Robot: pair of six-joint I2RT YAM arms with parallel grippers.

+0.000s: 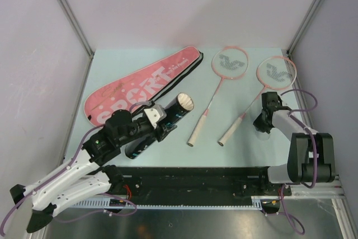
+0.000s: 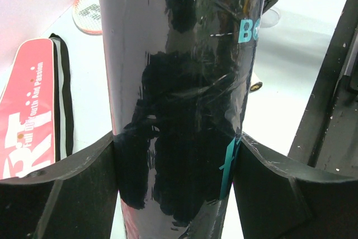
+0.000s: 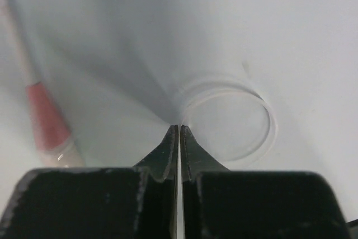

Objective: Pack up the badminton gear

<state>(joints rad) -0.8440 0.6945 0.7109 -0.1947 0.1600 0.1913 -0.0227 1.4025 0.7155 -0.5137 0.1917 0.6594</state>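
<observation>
Left hand [image 1: 155,122] clenched around the black tube [image 1: 178,109] — right hand [image 3: 179,130] pinched closed, and I see its tips at the rim of a clear lid [image 3: 271,121].

Big white letters "SPORT" run along the pink bag [image 1: 142,87] at the upper left of the top view; a small gold script beside them is too small to read. In the left wrist view, at the left edge, the bag shows "Full Of Youth And Passion" in small white print next to the large letters "RT". The black tube [image 2: 179,110] bears teal letters "BO" at its upper right, cut off by its curve. One racket [image 1: 231,63] and the other racket [image 1: 276,71] each carry a V-shaped emblem on the strings
</observation>
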